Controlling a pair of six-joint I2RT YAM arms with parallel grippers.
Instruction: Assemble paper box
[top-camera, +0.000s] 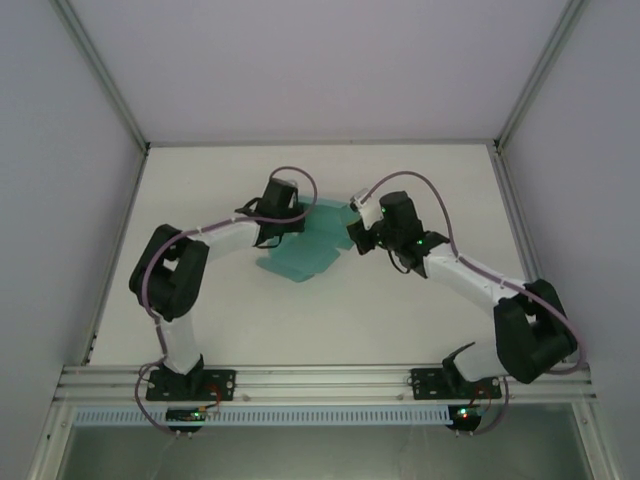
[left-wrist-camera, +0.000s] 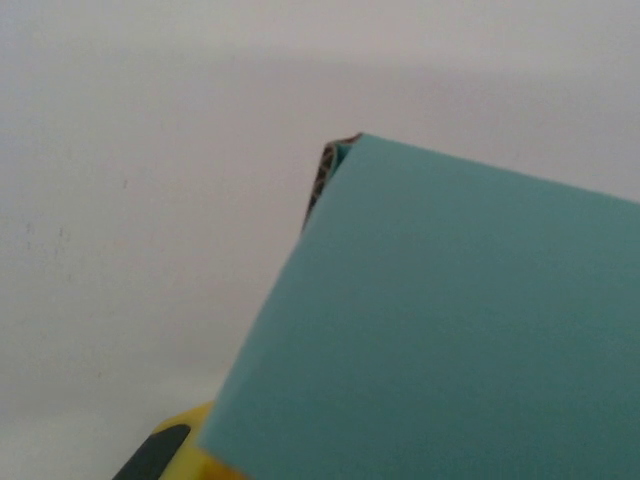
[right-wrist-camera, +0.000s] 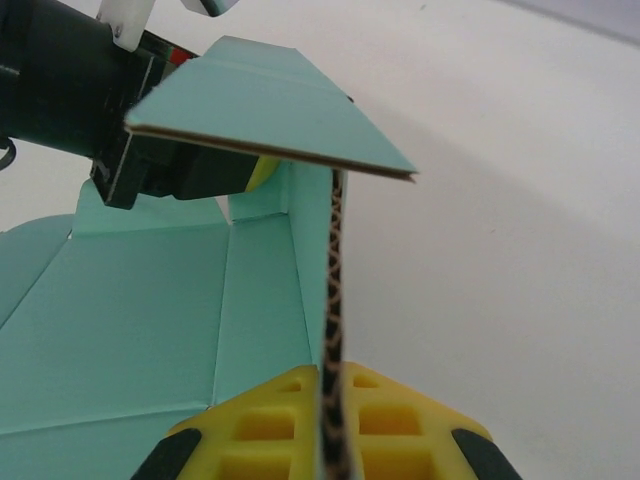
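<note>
One paper box (top-camera: 300, 256) (teal, part-folded).

You have nothing to read here: no text, label, brand, number or sign is legible on any surface in these views.
</note>
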